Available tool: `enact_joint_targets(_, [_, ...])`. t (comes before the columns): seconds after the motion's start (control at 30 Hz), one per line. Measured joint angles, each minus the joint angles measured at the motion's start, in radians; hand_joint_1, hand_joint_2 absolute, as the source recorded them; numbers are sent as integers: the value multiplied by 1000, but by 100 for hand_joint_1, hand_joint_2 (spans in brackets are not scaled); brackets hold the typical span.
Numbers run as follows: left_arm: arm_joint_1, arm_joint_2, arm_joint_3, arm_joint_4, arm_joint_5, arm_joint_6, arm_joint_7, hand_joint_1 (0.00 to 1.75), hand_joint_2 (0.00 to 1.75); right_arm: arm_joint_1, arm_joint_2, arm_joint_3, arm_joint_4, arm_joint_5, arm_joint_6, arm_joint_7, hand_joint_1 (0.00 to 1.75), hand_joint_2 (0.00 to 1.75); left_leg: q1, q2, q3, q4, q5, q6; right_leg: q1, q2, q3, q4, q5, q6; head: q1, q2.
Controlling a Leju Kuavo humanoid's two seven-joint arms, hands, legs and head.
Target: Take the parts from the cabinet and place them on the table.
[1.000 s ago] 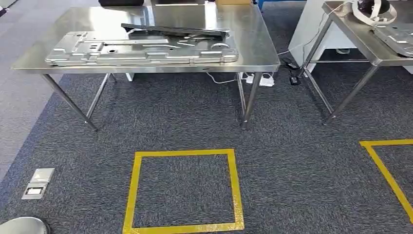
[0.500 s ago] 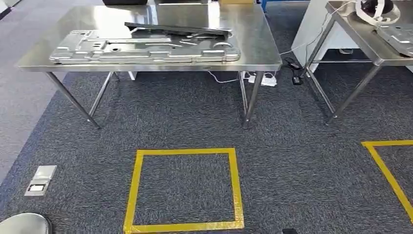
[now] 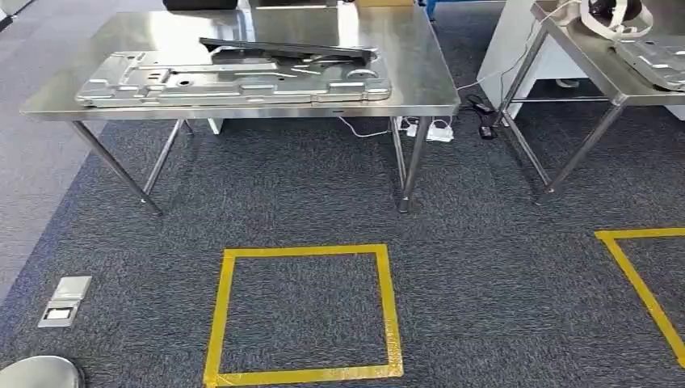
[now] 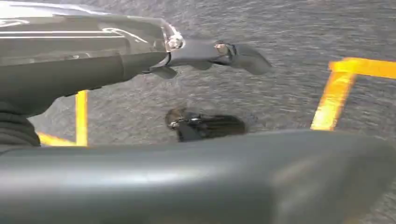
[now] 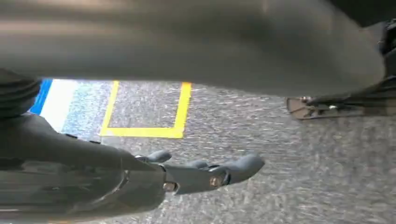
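Observation:
A large flat stamped metal part [image 3: 234,81] lies on the steel table [image 3: 420,89] ahead of me, with a dark long strip part [image 3: 283,48] resting across its far side. My left hand [image 4: 219,53] hangs over the carpet with its fingers stretched out and nothing in it. In the same way my right hand [image 5: 210,175] hangs beside my body, fingers extended and holding nothing.
A second steel table [image 3: 598,73] at the right carries another metal part [image 3: 658,61] and a white strap [image 3: 618,16]. Yellow tape squares [image 3: 303,311] [image 3: 646,283] mark the carpet. A floor socket [image 3: 65,301] sits at the left; cables and a power strip [image 3: 436,129] lie behind the table legs.
The whole picture has swayed slightly, so the camera has moved. The parts on the tables lie as before.

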Motion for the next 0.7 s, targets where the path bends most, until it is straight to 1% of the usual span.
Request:
enact_joint_targets(0.03, [3,5,-30,-3,21,3,5,0,0,5,0,9,-1,-8,-2,0,0,0,2,-1,0,-2,2,-4,2,-1,0,0,1,-5,0,0])
enact_joint_targets(0.07, [12,11,-61,-3,41,9,10,0,0,6,0,17,-6,-17,-2,0,0,0,3,-2,0,2,-3,-7,-4,-4,-2,-3,5,-13,0,0])
enact_joint_targets(0.1, [25,11,-89,-3,59,11,15,0,0,4,0,26,-17,-25,-4,0,0,0,4,-5,-5,17,-24,-14,-5,-6,-4,-3,6,-18,0,0])
enact_joint_targets(0.13, [39,11,-113,-3,76,15,20,0,0,-3,0,32,-32,-31,-4,0,0,0,7,-6,-27,68,-62,-19,-5,-6,-7,-3,7,-23,0,0])
enact_joint_targets(0.17, [54,12,-131,0,90,19,24,0,0,-12,0,37,-45,-36,-4,0,0,0,8,-6,-61,143,-105,-23,-4,-7,-11,-3,8,-25,0,0])
enact_joint_targets(0.2, [71,13,-150,8,104,21,26,0,0,-22,0,42,-62,-41,-4,0,0,0,8,-6,-100,227,-141,-25,-2,-7,-13,-3,9,-26,0,0])
enact_joint_targets(0.23, [89,13,-165,16,114,22,29,0,0,-33,0,48,-77,-46,-4,0,0,0,8,-7,-131,296,-163,-25,-1,-8,-14,-3,9,-27,0,0])
enact_joint_targets(0.27, [109,14,-180,28,124,24,33,0,175,-46,0,53,-97,-51,-4,0,0,0,8,-7,-139,315,-156,-24,0,-9,-14,-3,9,-27,0,0])
enact_joint_targets(0.3, [129,16,-193,42,133,28,35,0,175,-61,0,56,-117,-52,-4,0,0,0,7,-7,-122,282,-127,-21,1,-9,-12,-3,9,-27,0,0])
enact_joint_targets(0.33, [148,16,-205,57,140,30,38,0,175,-76,0,58,-140,-56,-4,0,0,0,6,-7,-87,207,-80,-15,2,-8,-10,-3,9,-27,0,0])
enact_joint_targets(0.37, [166,18,-217,70,148,31,40,0,175,-88,0,61,-160,-59,-4,0,0,0,4,-7,-44,115,-33,-7,3,-7,-8,-3,8,-26,0,0])
enact_joint_targets(0.4, [182,19,-231,84,157,32,42,0,0,-100,0,66,-182,-64,-5,0,0,0,-1,-7,-7,31,3,5,2,-6,-8,-3,8,-26,0,0])
enact_joint_targets(0.43, [193,24,-245,98,165,34,43,0,0,-112,1,74,-199,-67,-5,0,0,0,-6,-7,5,8,-9,13,7,-6,-12,-2,6,-22,0,0])
enact_joint_targets(0.47, [202,26,-261,105,178,37,44,0,0,-117,0,78,-211,-71,-5,0,0,0,-9,-7,4,1,-6,12,5,-5,-17,-1,9,-16,0,0])
enact_joint_targets(0.53, [212,33,-295,105,207,45,53,0,0,-114,0,85,-215,-83,-6,0,0,0,-13,-12,2,2,-6,14,0,-10,-14,-7,12,-2,1,0])
enact_joint_targets(0.57, [204,34,-307,101,215,45,53,0,0,-106,0,89,-210,-87,-6,0,0,0,-11,-13,5,-11,3,22,3,-13,-10,-10,13,6,0,0])
enact_joint_targets(0.6, [192,34,-318,91,224,49,54,0,0,-94,-1,92,-198,-90,-8,0,0,0,-3,-7,8,-24,13,26,0,-7,-9,4,-2,9,1,0])
enact_joint_targets(0.63, [177,35,-324,78,226,50,54,0,0,-78,0,96,-186,-91,-8,0,0,0,-3,-8,8,-29,16,34,3,-4,-23,33,-30,10,2,0])
enact_joint_targets(0.67, [161,35,-331,62,227,50,54,0,0,-61,0,99,-170,-93,-8,0,0,0,-3,-8,5,-29,17,35,2,-3,-53,98,-74,11,2,0])
enact_joint_targets(0.7, [143,35,-340,47,227,50,55,0,175,-42,-2,100,-150,-94,-8,0,0,0,-4,-7,4,-28,17,35,2,-2,-90,179,-114,12,2,0])
